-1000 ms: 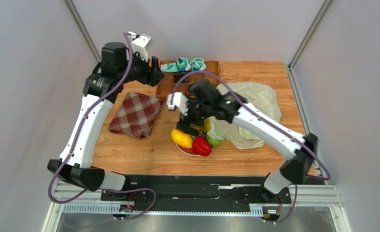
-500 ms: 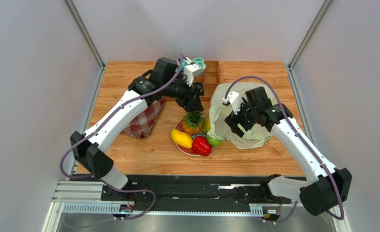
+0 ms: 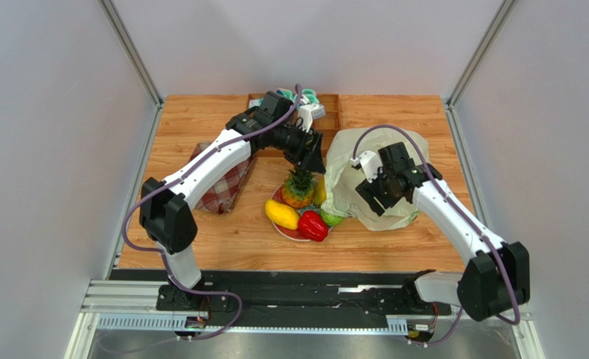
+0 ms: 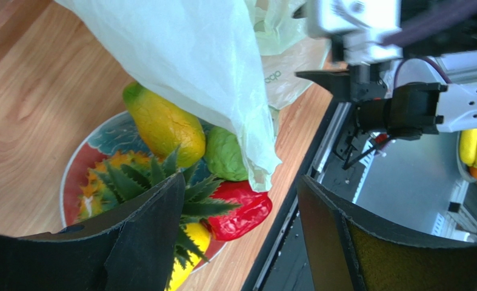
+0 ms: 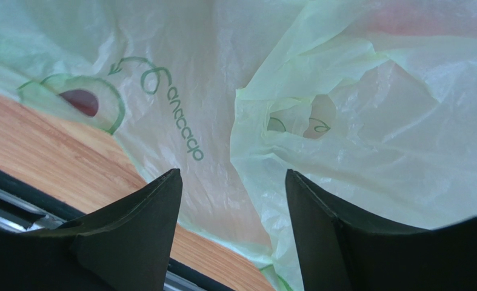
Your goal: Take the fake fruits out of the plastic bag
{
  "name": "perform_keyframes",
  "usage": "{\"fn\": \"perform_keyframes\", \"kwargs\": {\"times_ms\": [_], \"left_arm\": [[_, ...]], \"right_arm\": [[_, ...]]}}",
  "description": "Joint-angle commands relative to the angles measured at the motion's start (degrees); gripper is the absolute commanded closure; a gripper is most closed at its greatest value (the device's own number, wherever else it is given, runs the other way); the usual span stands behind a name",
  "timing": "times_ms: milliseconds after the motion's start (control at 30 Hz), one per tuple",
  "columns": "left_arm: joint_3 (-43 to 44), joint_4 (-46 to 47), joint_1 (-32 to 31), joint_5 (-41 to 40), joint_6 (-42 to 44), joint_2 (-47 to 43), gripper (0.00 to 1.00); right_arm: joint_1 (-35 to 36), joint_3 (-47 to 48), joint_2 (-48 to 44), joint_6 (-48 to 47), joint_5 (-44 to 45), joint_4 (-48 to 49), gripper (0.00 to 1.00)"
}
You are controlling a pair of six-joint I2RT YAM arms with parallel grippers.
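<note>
A plate (image 3: pixel 278 225) holds a pineapple (image 3: pixel 298 190), a yellow mango (image 3: pixel 281 214), a red pepper (image 3: pixel 313 225) and a green piece (image 3: pixel 332 219). My left gripper (image 3: pixel 313 158) hovers open and empty just behind the pineapple. In the left wrist view the gripper (image 4: pixel 240 177) frames the pineapple's crown (image 4: pixel 189 188), the pepper (image 4: pixel 243 212), the green piece (image 4: pixel 223 154) and a yellow-green fruit (image 4: pixel 162 124). The plastic bag (image 3: pixel 376 149) lies to the right, its edge over the plate. My right gripper (image 3: pixel 370 197) is open and empty over the bag (image 5: pixel 356 121); its jaws (image 5: pixel 233 173) touch nothing.
A red-and-white plaid cloth (image 3: pixel 219 179) lies left of the plate. A wooden tray (image 3: pixel 327 105) with teal-and-white socks (image 3: pixel 307 96) stands at the back. The table's front edge (image 4: pixel 295 200) runs close to the plate.
My left arm swung from the back left to above the plate. My right gripper left the plate, where the pineapple now stands, and moved right over the bag.
</note>
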Motion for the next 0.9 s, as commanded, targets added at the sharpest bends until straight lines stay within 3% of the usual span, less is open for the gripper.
{"fn": "perform_keyframes", "kwargs": {"times_ms": [0,200,267,333,400,500,567,667,700,800,867], "left_arm": [[2.88,1.86,-1.38,3.63,-0.98,0.68,0.22],[2.44,1.07,-2.97,2.76,-0.28,2.17,0.21],[3.13,0.81,-3.58,2.23,-0.01,3.31,0.21],[4.01,0.54,-4.19,1.62,0.16,4.37,0.21],[5.16,0.89,-4.37,1.18,0.25,5.33,0.23],[6.74,1.42,-4.55,-0.92,-0.1,6.92,0.27],[7.88,1.6,-4.55,-1.28,-0.27,8.06,0.31],[9.55,2.91,-4.55,-0.32,-0.36,9.47,0.52],[9.99,3.44,-4.55,1.16,-0.45,9.82,0.69],[11.49,4.49,-4.46,3.54,-0.98,10.7,1.0],[11.66,5.29,-4.55,4.34,-1.33,10.7,1.0]], "right_arm": [[-2.06,0.88,7.44,4.45,-2.01,5.38,0.34],[-3.11,5.54,15.28,6.3,-2.56,11.44,0.35],[-4.08,6.85,17.21,6.57,-2.2,13.38,0.49],[-5.39,7.91,18.53,7.09,-1.85,13.13,0.69],[-6.71,9.05,18.28,7.45,-3.24,11.99,0.77],[-8.56,8.53,13.81,7.36,-5.18,9.53,1.0],[-9.35,8.35,8.64,7.1,-5.98,6.89,1.0],[-10.49,9.32,3.27,6.31,-8.0,1.8,1.0],[-10.85,9.84,-0.15,6.13,-8.0,0.48,1.0],[-15.31,12.13,-6.75,5.25,-7.65,-2.86,1.0],[-21.37,14.66,-8.96,2.72,-6.87,-4.89,1.0]]}}
